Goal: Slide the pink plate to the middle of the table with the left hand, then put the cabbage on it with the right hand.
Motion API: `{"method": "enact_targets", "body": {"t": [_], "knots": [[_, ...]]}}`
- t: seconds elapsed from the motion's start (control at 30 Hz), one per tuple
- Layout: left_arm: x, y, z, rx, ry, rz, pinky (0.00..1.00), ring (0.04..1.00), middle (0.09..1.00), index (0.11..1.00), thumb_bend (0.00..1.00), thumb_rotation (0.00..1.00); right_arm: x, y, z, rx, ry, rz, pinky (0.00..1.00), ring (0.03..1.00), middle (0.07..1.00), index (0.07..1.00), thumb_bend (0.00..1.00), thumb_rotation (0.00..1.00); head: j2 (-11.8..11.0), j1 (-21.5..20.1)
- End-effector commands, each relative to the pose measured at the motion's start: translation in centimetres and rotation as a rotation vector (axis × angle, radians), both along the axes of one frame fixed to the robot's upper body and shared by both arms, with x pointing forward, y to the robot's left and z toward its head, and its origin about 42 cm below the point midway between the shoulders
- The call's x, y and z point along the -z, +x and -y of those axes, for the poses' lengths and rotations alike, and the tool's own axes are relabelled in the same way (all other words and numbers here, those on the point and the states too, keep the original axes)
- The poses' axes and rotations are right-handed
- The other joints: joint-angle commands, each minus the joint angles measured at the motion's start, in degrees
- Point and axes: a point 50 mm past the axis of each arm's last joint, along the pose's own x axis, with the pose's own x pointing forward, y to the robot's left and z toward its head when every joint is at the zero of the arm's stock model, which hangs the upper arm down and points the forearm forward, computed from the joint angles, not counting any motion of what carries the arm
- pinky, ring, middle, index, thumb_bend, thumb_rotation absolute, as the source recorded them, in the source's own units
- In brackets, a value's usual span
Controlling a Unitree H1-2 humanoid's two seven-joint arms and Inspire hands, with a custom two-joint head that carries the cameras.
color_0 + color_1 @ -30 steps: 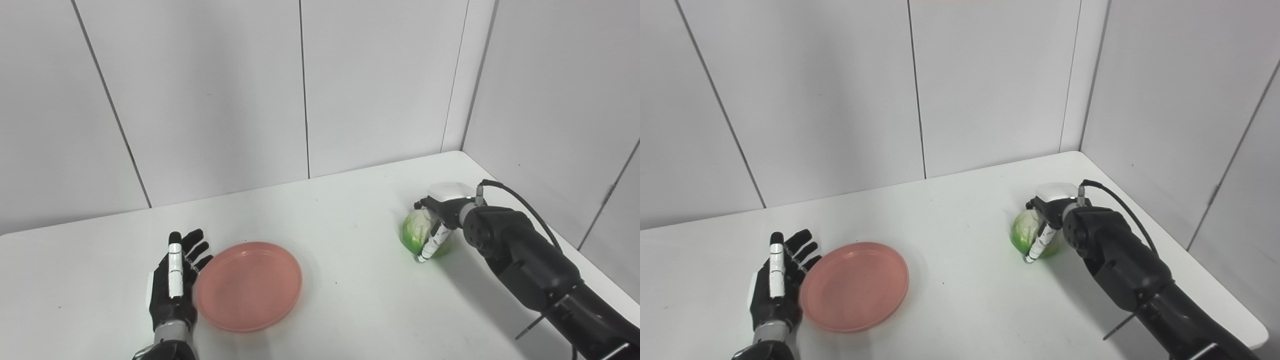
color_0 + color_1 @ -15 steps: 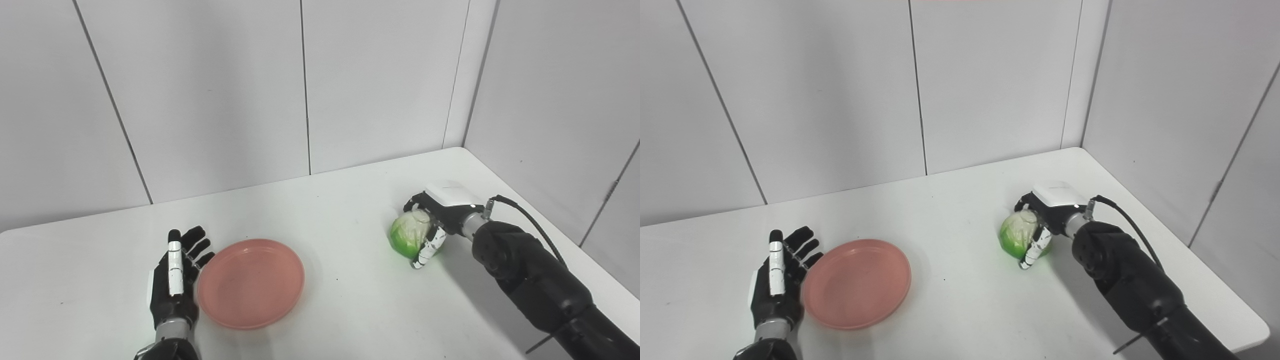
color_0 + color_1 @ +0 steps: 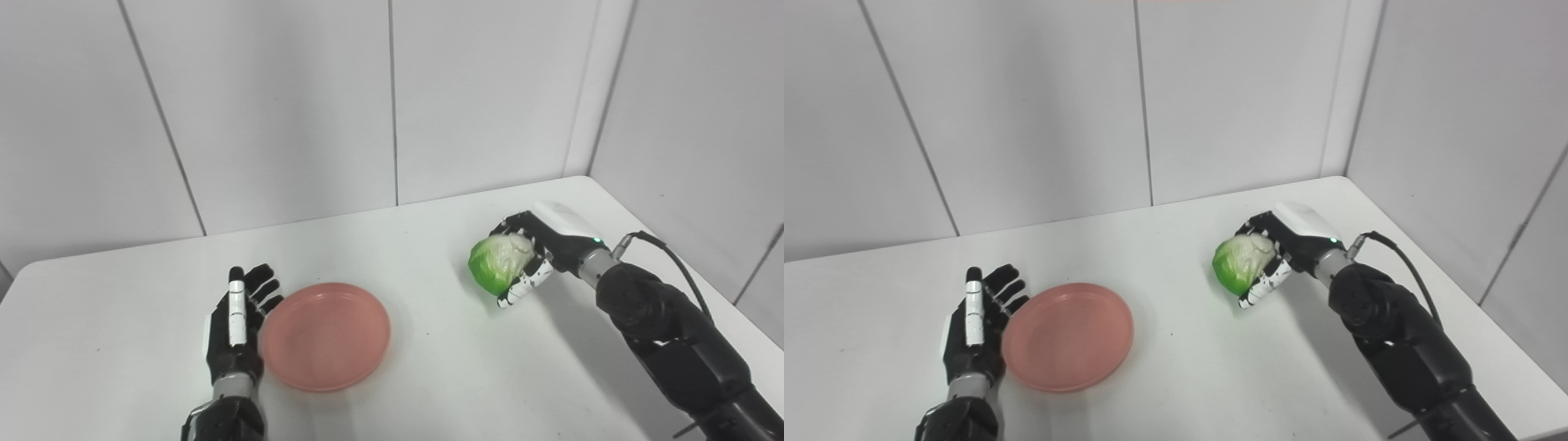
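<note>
above the desk the right hand clasps the cabbage, likely light and round, best cupped; left hand spread beside the pink plate.

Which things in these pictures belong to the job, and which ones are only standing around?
Belong to the job:
pink plate
cabbage, held by the right robot hand
left robot hand, open beside the plate

Only around:
white table
grey wall panels
</note>
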Motion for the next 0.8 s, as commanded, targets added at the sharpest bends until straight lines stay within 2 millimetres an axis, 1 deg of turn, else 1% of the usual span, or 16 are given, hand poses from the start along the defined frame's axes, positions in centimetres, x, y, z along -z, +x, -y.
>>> {"method": "enact_targets", "body": {"t": [0.0,0.03,0.07,0.1,0.13,0.17,0.2,0.23,0.33,0.37,0.4,0.47,0.5,0.57,0.67,0.77], "knots": [[0.6,-0.3,1.5,0.014,-0.013,-0.029,0.67,0.757,0.749,0.613,0.78,0.86,-3.7,1.1,-1.5,-0.023,0.041,0.098,0.29,0.36,0.445,0.53,0.53,0.0,0.0,0.2],[0.6,-0.3,1.8,0.017,-0.017,-0.031,0.68,0.764,0.754,0.617,0.77,0.86,-3.9,1.3,-2.0,-0.034,0.052,0.103,0.28,0.345,0.467,0.503,0.53,0.0,0.1,1.5],[0.7,-0.4,2.0,0.02,-0.019,-0.032,0.69,0.765,0.755,0.617,0.77,0.86,-4.1,1.4,-2.4,-0.041,0.059,0.105,0.28,0.343,0.471,0.499,0.53,0.0,0.1,1.7],[0.6,-0.4,2.4,0.021,-0.017,-0.033,0.69,0.766,0.756,0.618,0.77,0.86,-4.4,1.6,-3.1,-0.06,0.065,0.113,0.28,0.342,0.475,0.495,0.53,0.0,0.2,2.9],[0.6,-0.4,2.6,0.021,-0.015,-0.033,0.68,0.765,0.757,0.619,0.77,0.87,-4.5,1.8,-3.5,-0.073,0.068,0.118,0.29,0.356,0.451,0.521,0.53,0.0,0.2,2.9],[0.6,-0.4,3.0,0.022,-0.018,-0.034,0.69,0.766,0.756,0.622,0.76,0.87,-4.8,2.1,-4.3,-0.092,0.08,0.121,0.3,0.363,0.441,0.533,0.53,0.0,0.4,4.4],[0.6,-0.4,3.3,0.023,-0.02,-0.034,0.69,0.766,0.755,0.624,0.76,0.87,-5.0,2.3,-4.9,-0.104,0.09,0.123,0.3,0.364,0.438,0.536,0.52,0.0,0.4,4.6],[0.7,-0.4,3.6,0.023,-0.022,-0.037,0.69,0.767,0.754,0.624,0.76,0.87,-5.3,2.6,-5.8,-0.119,0.092,0.125,0.3,0.365,0.437,0.537,0.52,0.0,0.5,6.2],[0.8,-0.4,4.7,0.025,-0.024,-0.039,0.7,0.779,0.765,0.639,0.75,0.88,-5.8,3.4,-8.3,-0.169,0.077,0.137,0.32,0.391,0.44,0.537,0.52,0.0,0.7,8.9],[0.9,-0.4,4.9,0.024,-0.022,-0.04,0.7,0.779,0.767,0.644,0.76,0.89,-5.8,3.6,-9.1,-0.188,0.074,0.139,0.32,0.396,0.44,0.537,0.52,0.0,0.7,8.9],[0.9,-0.4,5.2,0.022,-0.019,-0.04,0.7,0.78,0.767,0.648,0.77,0.89,-5.8,3.8,-9.6,-0.204,0.071,0.14,0.32,0.397,0.44,0.537,0.52,0.0,0.9,10.4],[1.0,-0.3,5.6,0.018,-0.01,-0.038,0.69,0.771,0.758,0.653,0.77,0.9,-5.8,4.2,-10.8,-0.235,0.046,0.148,0.31,0.382,0.438,0.536,0.52,0.01,1.0,11.4],[1.0,-0.3,5.8,0.016,-0.007,-0.037,0.68,0.767,0.755,0.654,0.77,0.9,-5.7,4.3,-11.1,-0.244,0.035,0.151,0.3,0.38,0.438,0.536,0.52,0.01,1.0,11.6],[1.1,-0.3,6.0,0.018,-0.023,-0.043,0.7,0.78,0.77,0.664,0.77,0.9,-5.3,4.7,-12.7,-0.279,-0.013,0.159,0.3,0.38,0.444,0.532,0.53,0.0,1.1,12.3],[1.1,-0.2,6.2,0.011,-0.031,-0.048,0.7,0.786,0.778,0.663,0.78,0.89,-4.1,5.0,-14.8,-0.322,-0.043,0.145,0.3,0.385,0.453,0.526,0.53,0.0,1.0,13.1],[1.0,-0.2,6.2,0.007,-0.03,-0.045,0.71,0.785,0.775,0.656,0.78,0.9,-3.1,5.0,-16.2,-0.345,-0.056,0.117,0.28,0.363,0.443,0.532,0.53,0.0,1.0,13.3]]}}
